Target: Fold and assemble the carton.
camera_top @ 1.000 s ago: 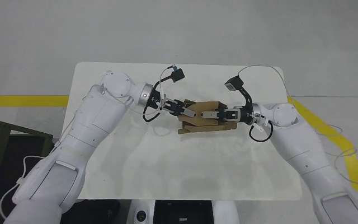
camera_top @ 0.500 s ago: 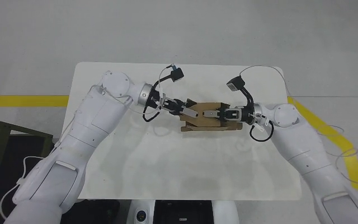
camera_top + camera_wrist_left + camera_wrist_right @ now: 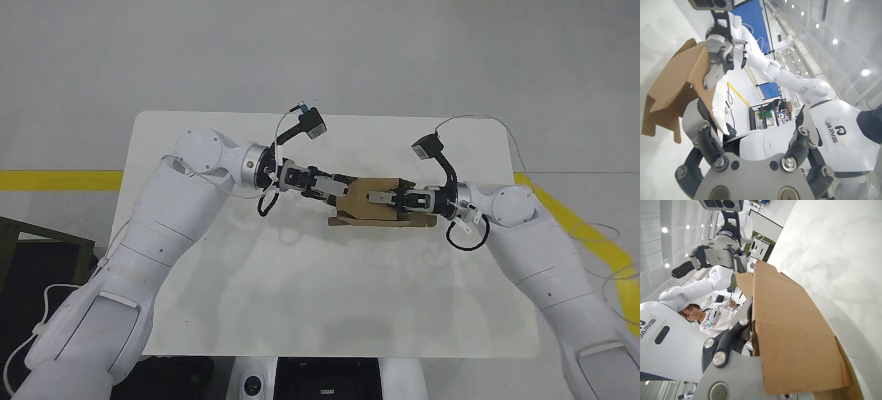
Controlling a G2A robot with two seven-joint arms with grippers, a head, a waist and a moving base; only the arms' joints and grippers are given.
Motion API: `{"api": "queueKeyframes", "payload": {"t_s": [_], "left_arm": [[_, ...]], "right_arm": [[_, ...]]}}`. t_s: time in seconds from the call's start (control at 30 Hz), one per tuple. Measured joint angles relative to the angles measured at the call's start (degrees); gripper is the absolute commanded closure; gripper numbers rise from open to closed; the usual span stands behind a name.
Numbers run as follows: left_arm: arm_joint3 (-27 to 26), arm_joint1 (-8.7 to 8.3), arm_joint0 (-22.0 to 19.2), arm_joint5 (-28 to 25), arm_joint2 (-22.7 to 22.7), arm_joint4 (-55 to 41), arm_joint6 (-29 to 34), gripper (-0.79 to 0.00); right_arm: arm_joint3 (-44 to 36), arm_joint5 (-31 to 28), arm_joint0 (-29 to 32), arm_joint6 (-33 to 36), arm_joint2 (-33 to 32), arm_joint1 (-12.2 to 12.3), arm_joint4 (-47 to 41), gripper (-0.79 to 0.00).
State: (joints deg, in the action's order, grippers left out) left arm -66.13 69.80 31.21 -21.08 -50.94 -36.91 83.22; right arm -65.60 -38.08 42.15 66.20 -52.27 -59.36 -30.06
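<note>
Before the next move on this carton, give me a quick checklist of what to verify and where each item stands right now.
1. Right gripper clamped on the carton wall: ok.
2. Left gripper open: ok.
3. Left finger against a carton flap edge: ok.
4. End flaps folded shut: not ok, they stand open.
5. Carton underside resting on the table: no, it is held up in the air.

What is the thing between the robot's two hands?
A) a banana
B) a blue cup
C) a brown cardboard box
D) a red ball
C: a brown cardboard carton sits between the two grippers above the white table. The right gripper holds one wall, and the open left gripper is at its flap.
</note>
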Motion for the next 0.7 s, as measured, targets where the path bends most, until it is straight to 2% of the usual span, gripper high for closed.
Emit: {"api": "queueKeyframes", "payload": {"t_s": [0.27,0.7], "left_arm": [[-0.5,1.24,-0.9,0.0,2.3,-2.1,0.0,-0.785],[1.9,3.04,-3.6,-0.3,6.0,1.6,-0.3,-0.785]], "right_arm": [[-0.2,-0.3,-0.4,-1.2,0.0,-0.6,0.8,0.0],[-2.0,-0.2,0.4,-1.6,-1.0,-0.9,1.0,0.0]]}}
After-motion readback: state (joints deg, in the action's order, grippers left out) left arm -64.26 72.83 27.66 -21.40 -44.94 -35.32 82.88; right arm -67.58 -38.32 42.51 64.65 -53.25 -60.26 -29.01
